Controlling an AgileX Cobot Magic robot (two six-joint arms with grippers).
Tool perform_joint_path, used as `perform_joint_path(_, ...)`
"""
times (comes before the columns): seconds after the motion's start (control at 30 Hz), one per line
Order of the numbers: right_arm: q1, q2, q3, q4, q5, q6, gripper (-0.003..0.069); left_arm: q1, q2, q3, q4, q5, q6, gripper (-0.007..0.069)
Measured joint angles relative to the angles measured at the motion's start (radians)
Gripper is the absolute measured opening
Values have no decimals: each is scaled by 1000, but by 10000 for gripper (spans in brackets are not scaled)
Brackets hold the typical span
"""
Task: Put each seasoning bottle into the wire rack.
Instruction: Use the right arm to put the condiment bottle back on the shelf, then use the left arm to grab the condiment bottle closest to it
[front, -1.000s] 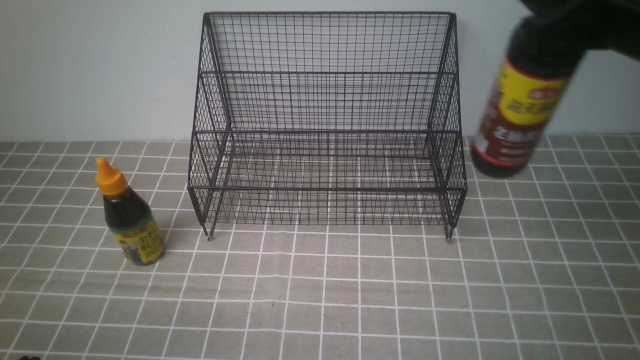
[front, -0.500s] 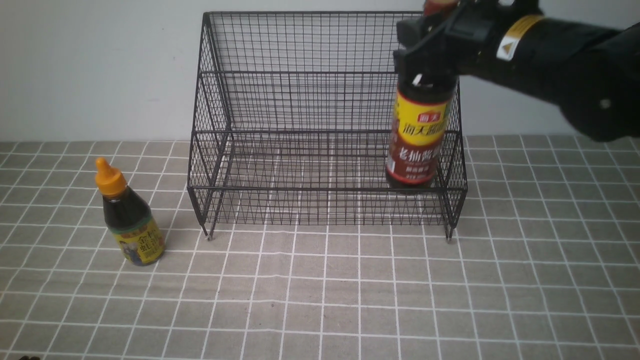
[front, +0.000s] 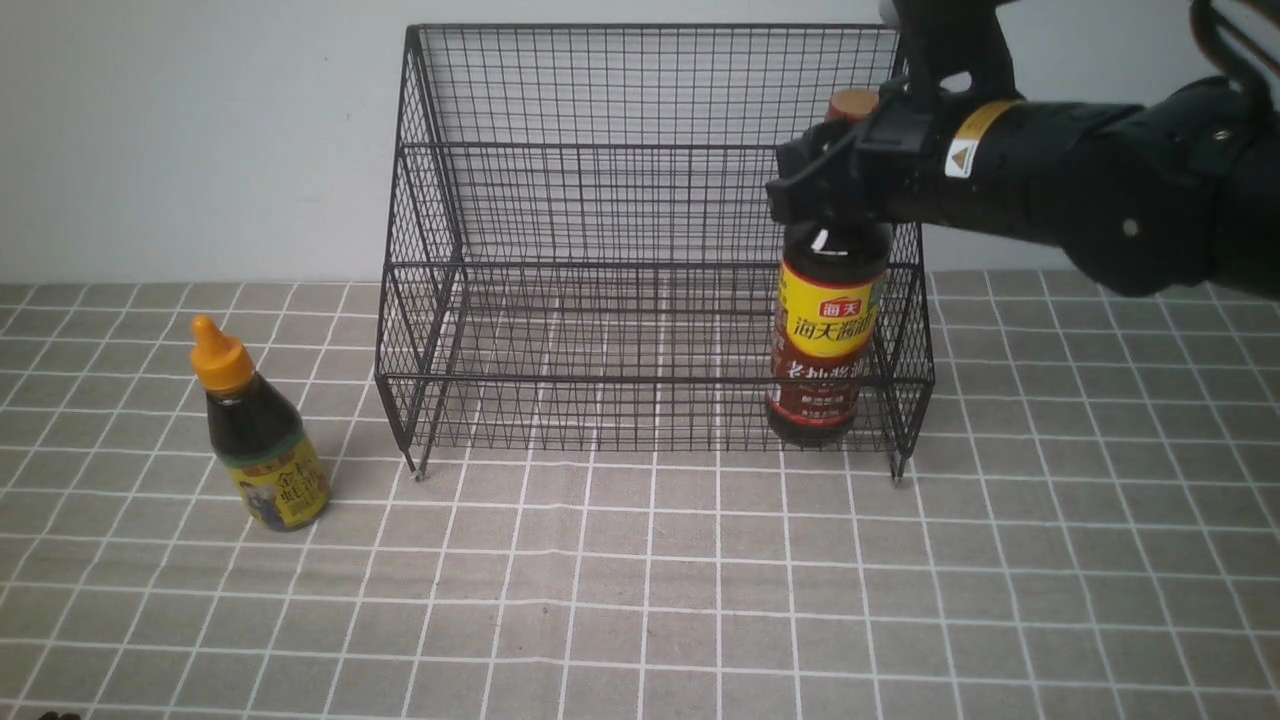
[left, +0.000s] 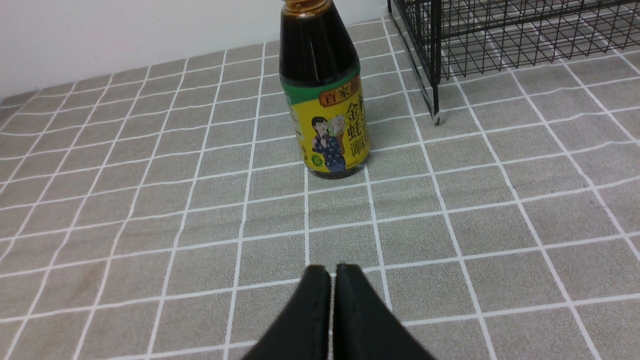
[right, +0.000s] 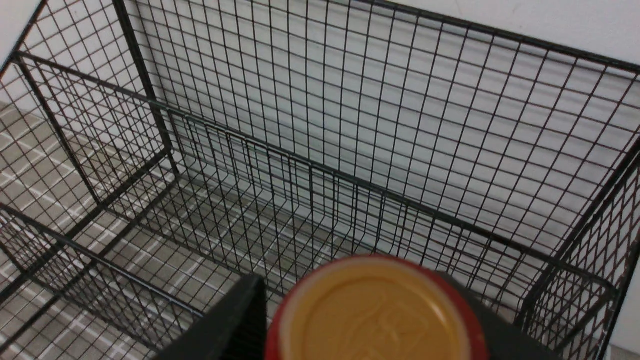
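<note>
Gripping tall bottle (front: 828, 330) inside wire rack (front: 600, 146), right jaws at neck

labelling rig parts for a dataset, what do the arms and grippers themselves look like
The right arm is matte black with rounded tube-like segments and a yellow band carrying a warning triangle; a dark cable loops above it. The right gripper is black and blocky. The left gripper shows only two plain black fingers tapering to rounded tips.

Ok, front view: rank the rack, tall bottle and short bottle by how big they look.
1. rack, by far
2. tall bottle
3. short bottle, even though it stands nearer the camera
</note>
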Motion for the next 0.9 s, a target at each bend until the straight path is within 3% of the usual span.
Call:
perform_joint_path(0.17, 0, -69, 0, 1, 133, 1, 524, 0, 0, 0, 0, 0, 0, -7)
perform_joint_path(0.43, 0, -353, -15, 26, 532, 17, 527, 0, 0, 0, 0, 0, 0, -7)
perform_joint_path(0.57, 0, -502, -16, 21, 738, 20, 421, 0, 0, 0, 0, 0, 0, -7)
perform_joint_path(0.63, 0, -574, -7, 4, 798, 22, 289, 0, 0, 0, 0, 0, 0, -7)
perform_joint_path(0.7, 0, -604, 4, -1, 808, 24, 246, 0, 0, 0, 0, 0, 0, -7)
perform_joint_path(0.77, 0, -715, 71, -7, 804, 53, 62, 0, 0, 0, 0, 0, 0, -7)
perform_joint_path(0.9, 0, -933, 261, -11, 650, 131, -5, 0, 0, 0, 0, 0, 0, -7)
